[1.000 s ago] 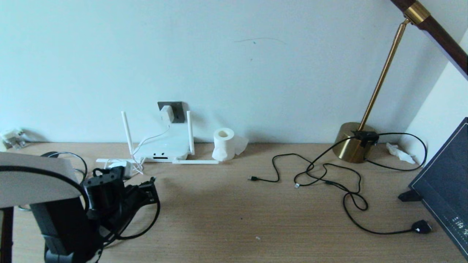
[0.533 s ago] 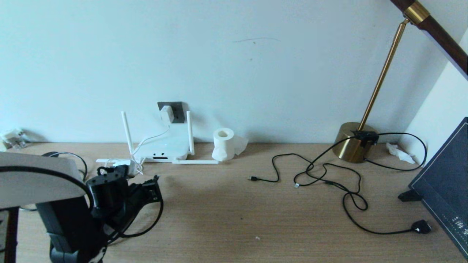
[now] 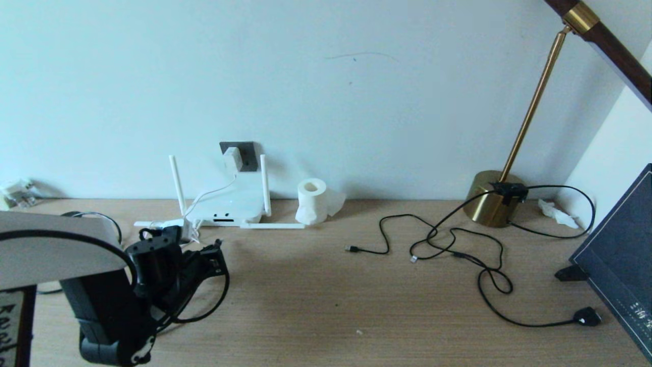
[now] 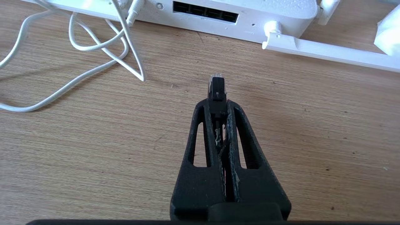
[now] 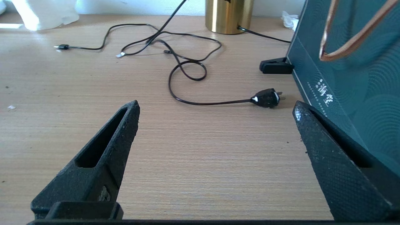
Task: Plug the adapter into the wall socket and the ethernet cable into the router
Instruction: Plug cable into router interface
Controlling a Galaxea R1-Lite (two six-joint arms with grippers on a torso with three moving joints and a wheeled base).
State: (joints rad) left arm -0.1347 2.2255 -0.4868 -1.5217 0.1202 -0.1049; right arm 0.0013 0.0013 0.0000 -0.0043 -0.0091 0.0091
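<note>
Ethernet cable is being pinched by its clip-type plug between the closed fingers of the left gripper, with the clear tip left jutting forward so that it can be led straight into a port. Plug and gripper are being held low over the wooden desk, aimed at the dark port row on the router, near it but clearly apart. Adapter is already being carried by the wall socket above the router, its white cord trailing down to the router's front; that half of the task looks finished. Right gripper is being kept wide open and empty over bare desk, well away, apparently because it is not needed here.
</note>
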